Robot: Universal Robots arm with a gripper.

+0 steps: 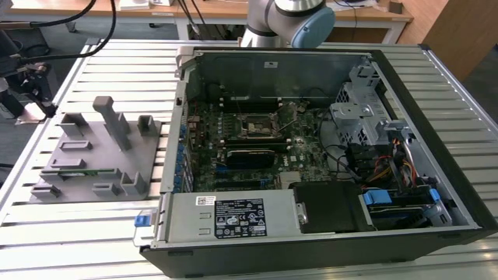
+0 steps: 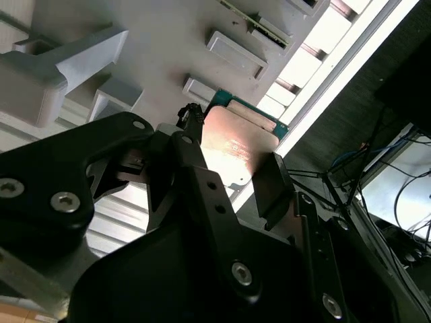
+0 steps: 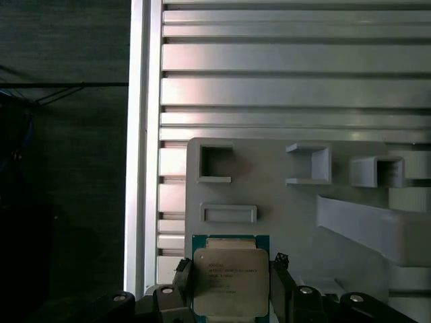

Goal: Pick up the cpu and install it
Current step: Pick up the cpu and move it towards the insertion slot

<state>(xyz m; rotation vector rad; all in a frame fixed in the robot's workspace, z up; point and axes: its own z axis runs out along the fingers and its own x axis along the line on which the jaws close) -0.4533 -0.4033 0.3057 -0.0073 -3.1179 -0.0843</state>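
Note:
The cpu (image 3: pixel 229 276) is a thin square chip with a pale metal top on a green board, and its reflective face (image 2: pixel 236 145) also shows in the second wrist view. My gripper (image 3: pixel 231 286) (image 2: pixel 232 165) is shut on it, one black finger on each of two opposite edges. It hangs above the grey parts fixture (image 3: pixel 283 202), near the fixture's side by the table rail. In the exterior view the gripper (image 1: pixel 35 108) hangs at the far left, off from the open computer case (image 1: pixel 435 116). The motherboard's square socket (image 1: pixel 255 125) lies inside the case.
The grey fixture (image 1: pixel 93 157) carries a tall post (image 1: pixel 116 122), several pockets and a green memory stick (image 1: pixel 78 172). The slatted table (image 1: pixel 116 70) ends at a rail (image 3: pixel 138 168) with dark floor beyond. The arm's base (image 1: pixel 288 23) stands behind the case. Cables hang at the exterior view's upper left.

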